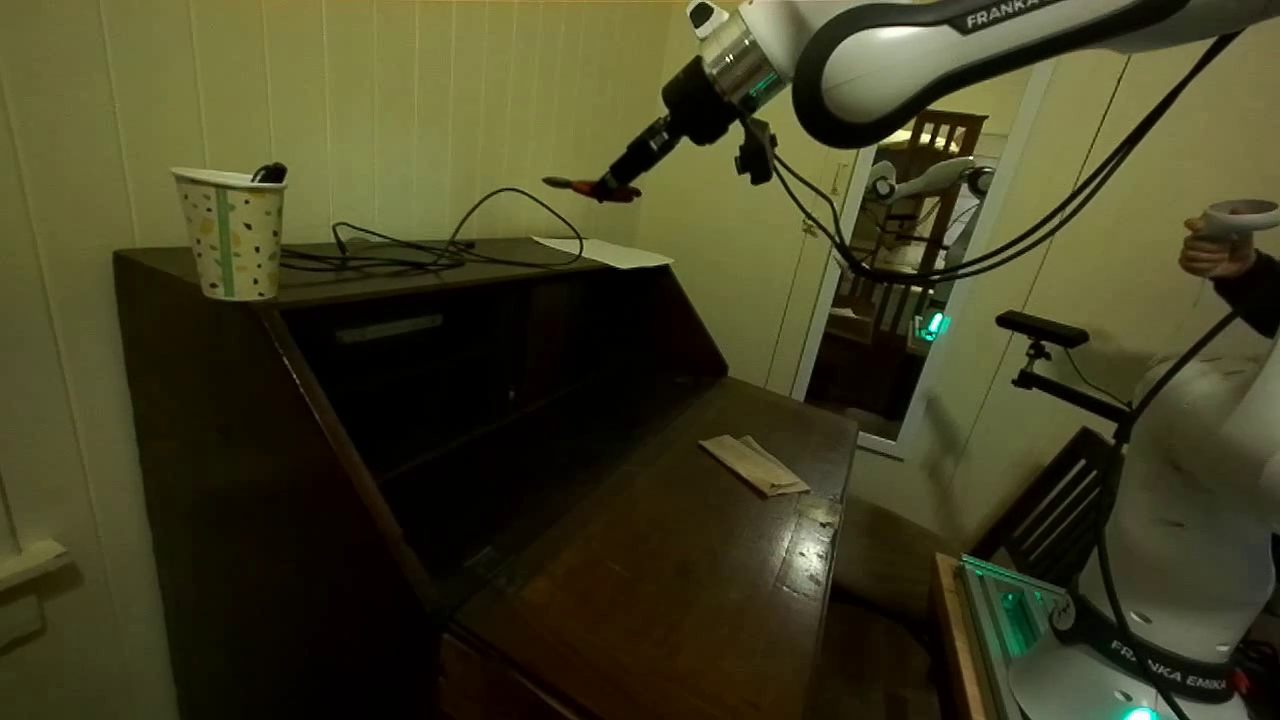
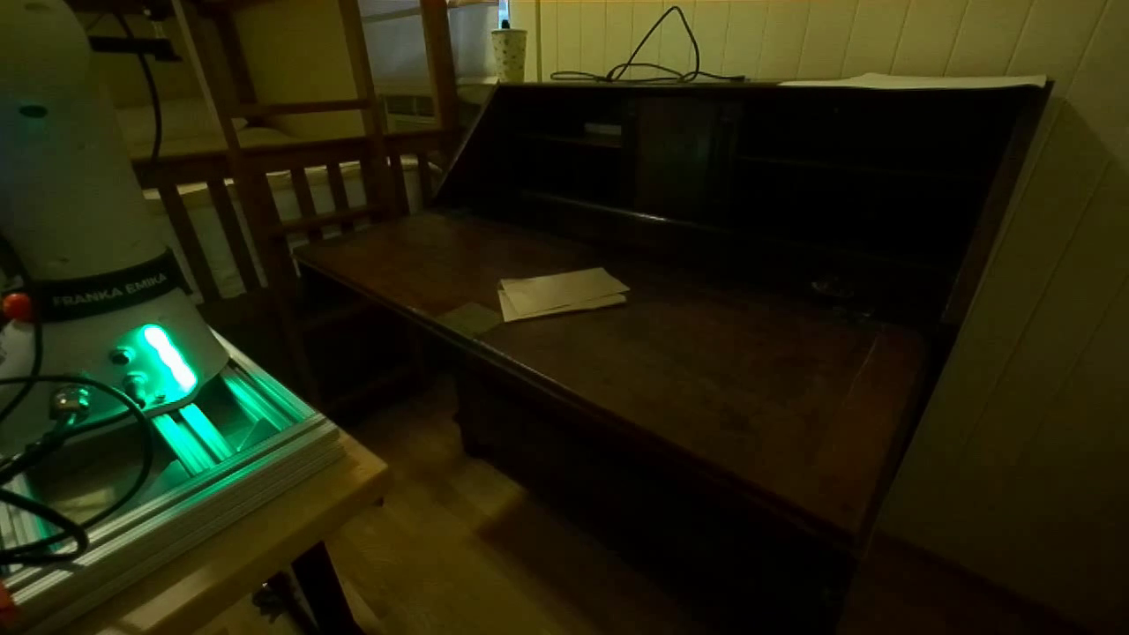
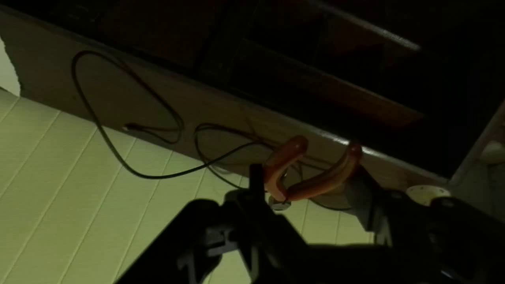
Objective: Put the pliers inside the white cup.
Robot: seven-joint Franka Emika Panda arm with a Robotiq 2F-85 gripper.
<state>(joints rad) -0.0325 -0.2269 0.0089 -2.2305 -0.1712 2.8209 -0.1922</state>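
Pliers (image 3: pixel 315 185) with orange-red handles hang in the air above the level of the desk (image 1: pixel 230 450), outside the white cup (image 1: pixel 230 240) and well apart from it in an exterior view. The gripper (image 3: pixel 308 179) pinches them, a finger (image 3: pixel 256 181) to either side of the splayed handles; little of the metal nose shows in the wrist view. The cup stands upright at one end of the desk's top, its sides speckled and striped with green; a dark object (image 1: pixel 269 173) sticks up past its rim, too little of it showing to name. Black cables (image 1: pixel 400 266) loop along the same top, between the cup and a white sheet (image 1: pixel 615 254). Lower down, folded paper (image 1: pixel 755 465) lies on the flat writing surface (image 1: pixel 650 580). The robot arm (image 1: pixel 900 70) reaches in from the upper right of an exterior view, a white-framed mirror (image 1: pixel 850 385) behind it
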